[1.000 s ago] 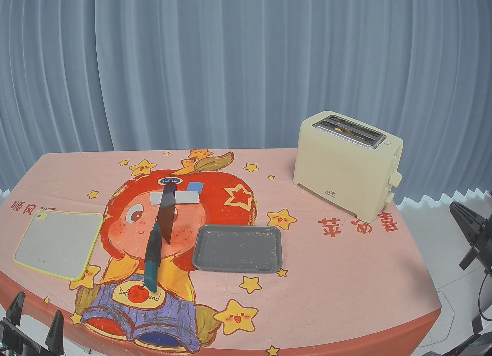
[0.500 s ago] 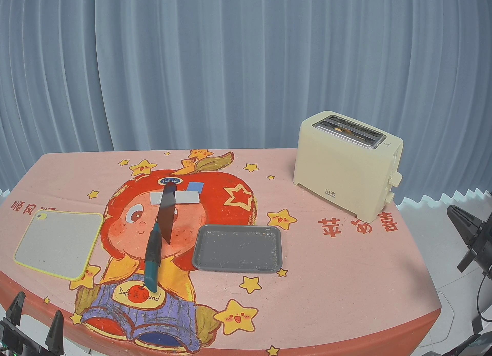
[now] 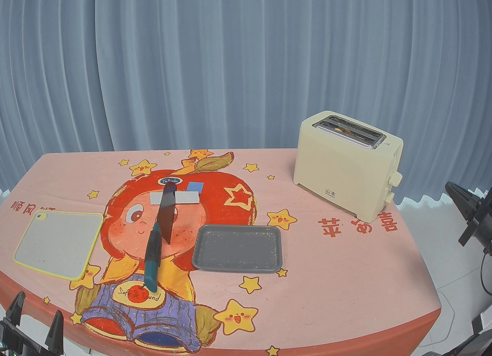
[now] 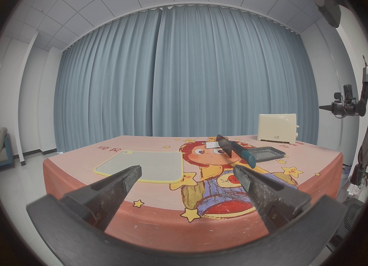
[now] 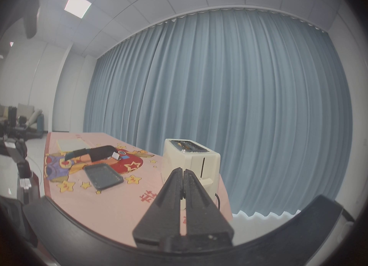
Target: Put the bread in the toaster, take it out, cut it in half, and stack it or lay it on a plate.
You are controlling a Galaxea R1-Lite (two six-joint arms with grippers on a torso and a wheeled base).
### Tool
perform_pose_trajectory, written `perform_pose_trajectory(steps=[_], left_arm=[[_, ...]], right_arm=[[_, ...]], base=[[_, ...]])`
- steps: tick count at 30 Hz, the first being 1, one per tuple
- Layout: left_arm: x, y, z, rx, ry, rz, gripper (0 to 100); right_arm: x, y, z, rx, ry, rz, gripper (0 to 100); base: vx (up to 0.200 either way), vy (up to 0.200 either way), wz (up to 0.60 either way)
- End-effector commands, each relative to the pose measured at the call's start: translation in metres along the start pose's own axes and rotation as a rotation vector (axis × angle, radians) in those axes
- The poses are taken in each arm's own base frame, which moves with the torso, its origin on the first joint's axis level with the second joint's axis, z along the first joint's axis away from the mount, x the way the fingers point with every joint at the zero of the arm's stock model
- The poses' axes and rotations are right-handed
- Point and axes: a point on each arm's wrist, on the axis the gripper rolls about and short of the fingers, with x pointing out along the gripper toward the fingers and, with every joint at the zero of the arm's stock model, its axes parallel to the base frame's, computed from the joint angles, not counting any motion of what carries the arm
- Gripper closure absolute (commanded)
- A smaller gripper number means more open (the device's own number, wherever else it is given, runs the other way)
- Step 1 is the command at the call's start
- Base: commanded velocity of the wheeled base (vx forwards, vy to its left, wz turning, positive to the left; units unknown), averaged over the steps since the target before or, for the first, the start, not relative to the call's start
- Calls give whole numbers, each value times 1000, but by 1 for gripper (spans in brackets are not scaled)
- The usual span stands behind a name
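A cream toaster [image 3: 348, 165] stands at the table's back right, with browned bread [image 3: 344, 129] low in its slot. A dark grey tray-like plate [image 3: 237, 248] lies mid-table. To its left is a knife [image 3: 159, 234] with a teal handle and dark blade. A grey cutting board [image 3: 57, 243] with a yellow rim lies at the left edge. My left gripper [image 3: 40, 304] hangs open just off the table's front left corner, nothing between its fingers [image 4: 115, 188]. My right gripper [image 3: 452, 189] is shut and empty, off the table's right side, level with the toaster [image 5: 190, 161].
A white strip and a small blue square [image 3: 195, 187] lie behind the knife on the printed pink tablecloth [image 3: 328, 280]. A blue curtain hangs behind the table. The table's right front area is bare cloth.
My right gripper has risen a little at the right edge of the head view. The left gripper and the things on the table are as before.
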Motion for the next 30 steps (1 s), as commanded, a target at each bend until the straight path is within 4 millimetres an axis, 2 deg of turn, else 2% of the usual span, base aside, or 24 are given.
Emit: perform_pose_trajectory(steps=[1,5,11,13,30], left_arm=[[1,0,-5,1,19,1,0],[1,0,-5,1,19,2,0],[1,0,-5,1,19,1,0],[1,0,-5,1,19,2,0],[1,0,-5,1,19,1,0]], right_arm=[[17,-9,2,52,20,-27,100],[19,-10,-4,69,49,-53,100],[28,2,-10,119,80,47,100],[33,5,-12,183,94,79,100],[53,-1,-35,232,209,39,100]], base=[[0,0,0],[0,0,0],[0,0,0],[0,0,0],[0,0,0]])
